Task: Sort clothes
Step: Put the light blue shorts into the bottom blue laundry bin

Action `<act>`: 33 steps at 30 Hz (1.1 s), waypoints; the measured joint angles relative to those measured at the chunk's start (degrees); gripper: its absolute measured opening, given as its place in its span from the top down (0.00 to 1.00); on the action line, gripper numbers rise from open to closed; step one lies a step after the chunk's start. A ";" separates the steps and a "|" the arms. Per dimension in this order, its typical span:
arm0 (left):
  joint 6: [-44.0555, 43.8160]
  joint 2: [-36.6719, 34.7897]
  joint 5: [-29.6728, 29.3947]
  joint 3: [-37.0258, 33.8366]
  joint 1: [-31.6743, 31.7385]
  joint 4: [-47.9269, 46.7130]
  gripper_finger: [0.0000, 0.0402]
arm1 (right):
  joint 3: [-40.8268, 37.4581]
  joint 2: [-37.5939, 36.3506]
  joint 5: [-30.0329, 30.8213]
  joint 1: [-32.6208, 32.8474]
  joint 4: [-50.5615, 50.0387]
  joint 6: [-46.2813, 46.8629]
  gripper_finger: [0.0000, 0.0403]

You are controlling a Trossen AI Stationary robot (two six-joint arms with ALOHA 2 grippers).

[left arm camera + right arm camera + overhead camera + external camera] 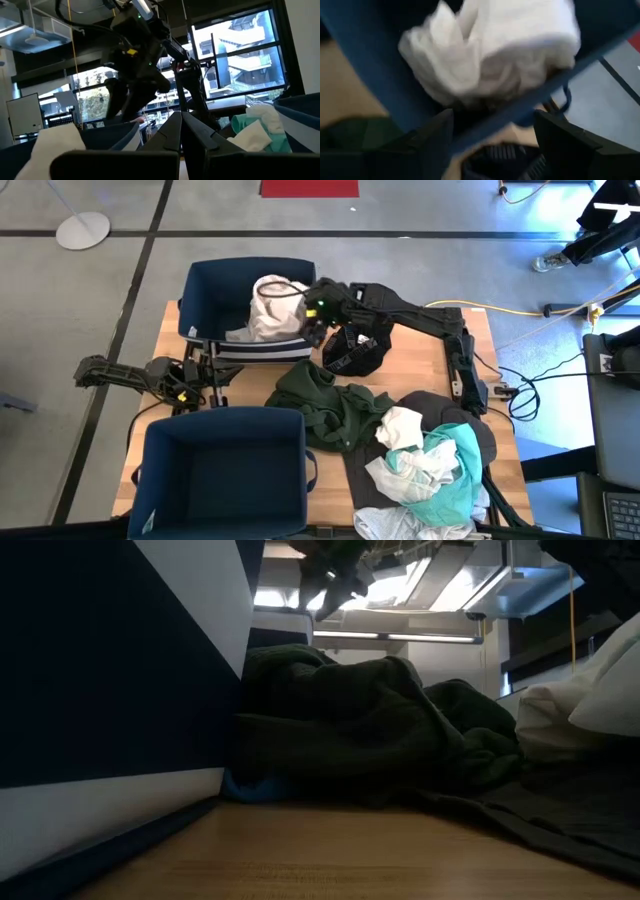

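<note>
Cream garment [272,308] in far bin [215,283]; near bin [222,470] empty.

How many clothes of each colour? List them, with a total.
White garments: 2
Dark green garment: 1
Black garment: 1
Teal garment: 1
Dark grey garment: 1
Pale grey garment: 1
Total: 7

Two dark arms, black cabling; green light on right arm [400,305].

garment [272,308] in far bin [215,285], pile [420,465] right
</note>
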 joint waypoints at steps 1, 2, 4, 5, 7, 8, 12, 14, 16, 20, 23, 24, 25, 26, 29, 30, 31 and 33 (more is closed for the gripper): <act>-0.08 0.00 -0.02 0.00 0.00 0.01 1.00 | 0.00 -0.54 0.24 0.43 -1.35 -0.05 0.32; -0.08 0.00 -0.01 0.00 0.01 -0.14 1.00 | 0.00 -1.24 0.48 0.85 -2.79 -0.08 0.32; -0.08 0.00 0.00 0.00 0.01 -0.35 1.00 | 0.04 -3.01 0.99 1.96 -5.55 -0.09 0.32; -0.08 0.00 0.00 0.00 0.02 -0.35 1.00 | 0.08 -3.97 0.97 2.66 -7.41 -0.09 0.32; -0.08 0.00 0.00 0.00 0.00 -0.35 1.00 | 0.12 -5.81 0.91 4.13 -10.84 -0.22 0.32; -0.08 0.00 -0.02 0.00 0.00 -0.33 1.00 | 0.15 -6.53 0.94 4.91 -12.86 -0.51 0.32; -0.10 0.00 0.00 0.00 0.00 -0.31 1.00 | 0.13 -8.82 4.29 8.01 -22.09 3.40 0.32; -0.96 0.02 -0.02 0.00 0.01 -0.29 1.00 | -0.38 -9.87 7.13 10.05 -25.00 5.90 0.32; -1.23 0.02 -0.01 0.00 0.02 -0.27 1.00 | -1.89 -11.24 7.54 12.58 -24.43 7.24 0.32; -1.36 0.02 -0.02 0.00 0.02 -0.30 1.00 | -5.34 -14.07 6.00 18.62 -24.68 10.03 0.32; -1.37 0.02 -0.02 0.00 -0.01 -0.31 1.00 | -9.26 -16.41 6.19 23.78 -24.82 12.74 0.32; -1.37 0.02 -0.02 0.00 0.01 -0.29 1.00 | -10.70 -17.15 6.34 25.52 -24.74 14.16 0.32; -1.37 0.02 -0.02 0.00 -0.01 -0.30 1.00 | -12.20 -17.87 6.32 27.23 -24.77 15.56 0.32; -1.38 0.02 -0.02 0.00 0.00 -0.29 1.00 | -13.71 -18.45 6.32 29.27 -24.86 17.06 0.32; -1.40 0.02 -0.02 0.00 0.00 -0.28 1.00 | -17.57 -19.41 5.82 35.00 -24.83 22.43 0.32; -1.40 0.02 -0.02 0.00 0.01 -0.26 1.00 | -18.54 -19.42 5.73 36.89 -24.84 24.26 0.32; -1.37 0.02 -0.02 0.00 0.02 -0.28 1.00 | -19.36 -19.42 5.25 38.70 -24.71 25.70 0.32; -1.27 0.02 -0.02 0.00 0.00 -0.22 1.00 | -21.05 -19.42 4.13 42.04 -24.41 28.17 0.32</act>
